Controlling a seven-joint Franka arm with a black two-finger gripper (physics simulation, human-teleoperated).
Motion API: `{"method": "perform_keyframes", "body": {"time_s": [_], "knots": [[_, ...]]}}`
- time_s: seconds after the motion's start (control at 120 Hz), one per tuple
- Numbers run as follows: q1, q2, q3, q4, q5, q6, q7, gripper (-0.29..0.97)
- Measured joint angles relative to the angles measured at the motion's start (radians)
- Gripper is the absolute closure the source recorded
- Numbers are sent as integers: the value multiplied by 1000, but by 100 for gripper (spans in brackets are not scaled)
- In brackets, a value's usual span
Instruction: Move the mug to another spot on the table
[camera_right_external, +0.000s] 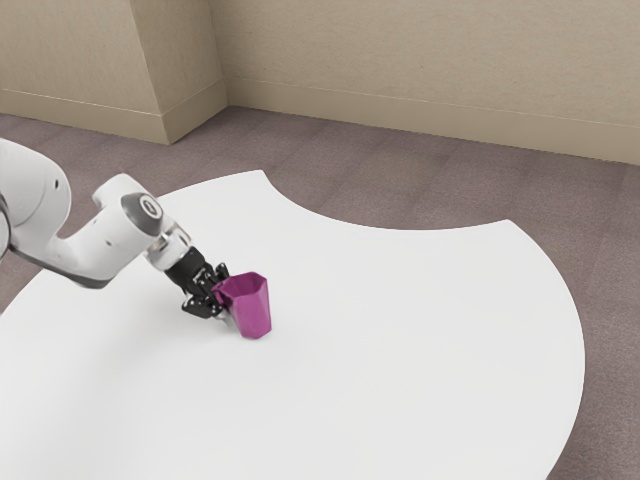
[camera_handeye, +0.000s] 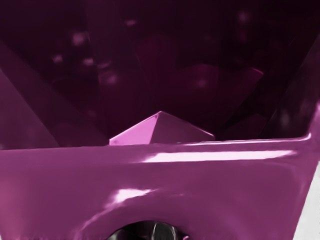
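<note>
The mug (camera_right_external: 248, 305) is standing tilted near the middle of the table (camera_right_external: 430, 340), leaning toward the gripper (camera_right_external: 218, 296), which is meeting it on the side nearest the arm (camera_right_external: 95, 235). The main risk, as I judge it, is that any hold here is lying off-centre on one wall. If so, the mug is likely to swing or slip while being carried, and if let go at this angle it is apt to topple and roll. Dragging its lower edge across the table could also be twisting it out of the grip. Whether the jaws are pinching the wall or only lying against it I cannot tell, as the mug is covering them. Whether the base is touching the table or hanging just above it is equally unclear. The wrist view is looking over the mug's (camera_handeye: 160, 175) rim into its dark inside, and which side the handle is on is hard to make out.
</note>
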Motion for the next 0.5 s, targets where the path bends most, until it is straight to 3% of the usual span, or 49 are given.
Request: {"method": "perform_keyframes", "body": {"time_s": [0.283,0.5], "knots": [[0,12,0,2,11,-12,-8,24],[7,-24,0,0,2,-15,-14,9]]}}
